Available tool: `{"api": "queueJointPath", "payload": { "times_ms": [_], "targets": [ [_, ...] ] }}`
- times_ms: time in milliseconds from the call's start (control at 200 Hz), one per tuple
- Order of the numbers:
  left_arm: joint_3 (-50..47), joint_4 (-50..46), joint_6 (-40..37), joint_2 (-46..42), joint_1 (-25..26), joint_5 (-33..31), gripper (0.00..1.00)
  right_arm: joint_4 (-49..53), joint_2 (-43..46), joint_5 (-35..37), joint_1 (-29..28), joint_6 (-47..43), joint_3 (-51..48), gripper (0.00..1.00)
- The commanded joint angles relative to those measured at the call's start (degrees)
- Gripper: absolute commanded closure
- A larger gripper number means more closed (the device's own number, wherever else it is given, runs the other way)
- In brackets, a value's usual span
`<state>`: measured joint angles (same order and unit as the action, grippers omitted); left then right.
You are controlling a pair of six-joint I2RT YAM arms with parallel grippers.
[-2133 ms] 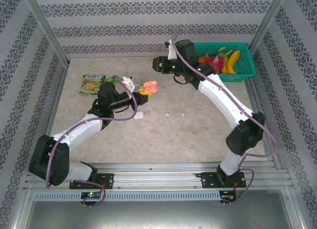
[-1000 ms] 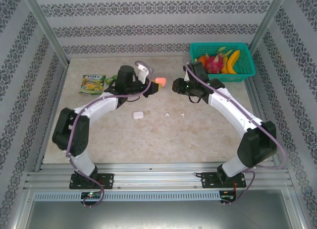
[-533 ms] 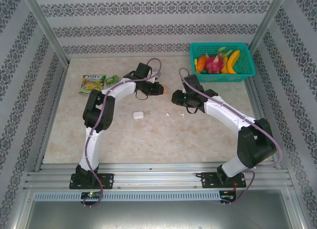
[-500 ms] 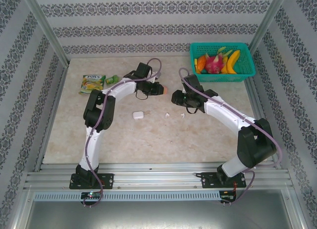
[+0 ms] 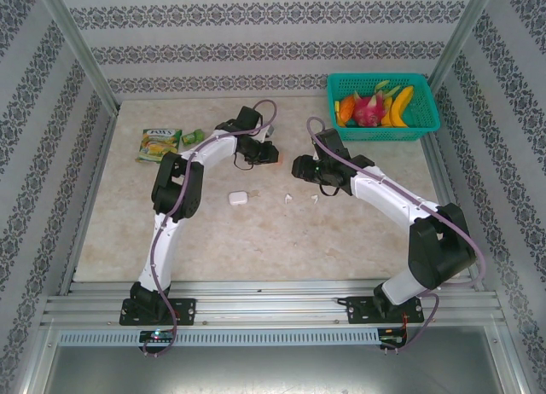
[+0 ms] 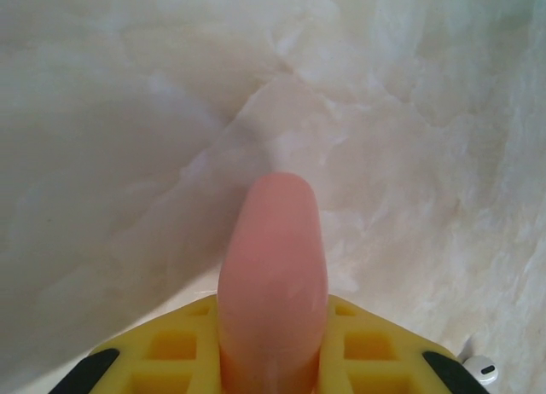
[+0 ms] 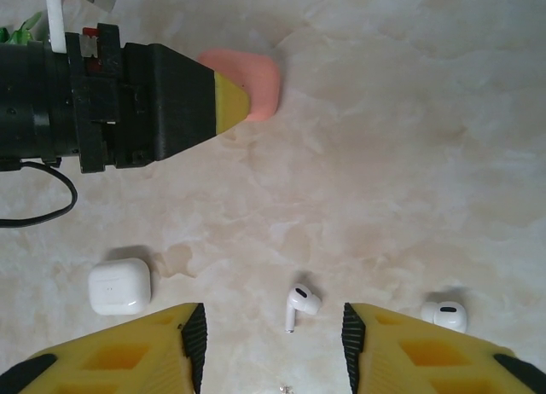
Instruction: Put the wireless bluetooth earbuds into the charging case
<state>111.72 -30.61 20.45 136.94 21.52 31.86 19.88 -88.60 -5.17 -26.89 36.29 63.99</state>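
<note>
Top external view: we see the left arm (image 5: 162, 240) stretched far out over the table (image 5: 213, 240) and the right arm (image 5: 388, 194) bent in from the other side, grippers near each other. We mark the left gripper (image 7: 232, 102) as clamped on the pink case (image 7: 256, 80). In the left wrist view that case juts out forward between the yellow fingers (image 6: 166, 356). It is down at the tabletop; we cannot tell whether it touches. We mark the right gripper (image 7: 273, 347) as hanging above the table, jaws apart, nothing between them.

In the right wrist view we count two white earbuds (image 5: 315, 198) on the table, both outside any case. One earbud (image 7: 300, 303) lies on its side below the gap of the right gripper, stem pointing down in that view. The other earbud (image 7: 444, 314) lies beside the tip of one of its fingers. We see the white case (image 7: 119, 286) closed on the table, on the far side of the first earbud and well apart from the pink case.

In the top view the white case and both earbuds form a rough row, nearer to the grippers than to the bases. A teal basket (image 5: 384, 132) with fruit (image 5: 375, 108) stands at the far right corner. A snack packet (image 5: 159, 144) lies far left, a small green thing (image 5: 192, 136) just beside it.
</note>
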Motion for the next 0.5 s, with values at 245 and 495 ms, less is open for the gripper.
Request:
{"api": "queueJointPath", "payload": {
  "times_ms": [245,495],
  "targets": [
    [2.15,-5.0,-1.39,0.26,-1.22,-4.05,0.51,0.89,1.29,0.81,-0.37,0.25,0.61,0.46],
    [2.8,-5.83,-2.73,-3.24,-2.83,-6.53,0.21,2.74,2.07,1.3,-0.09,-0.16,1.98,0.42]
  ]
}}
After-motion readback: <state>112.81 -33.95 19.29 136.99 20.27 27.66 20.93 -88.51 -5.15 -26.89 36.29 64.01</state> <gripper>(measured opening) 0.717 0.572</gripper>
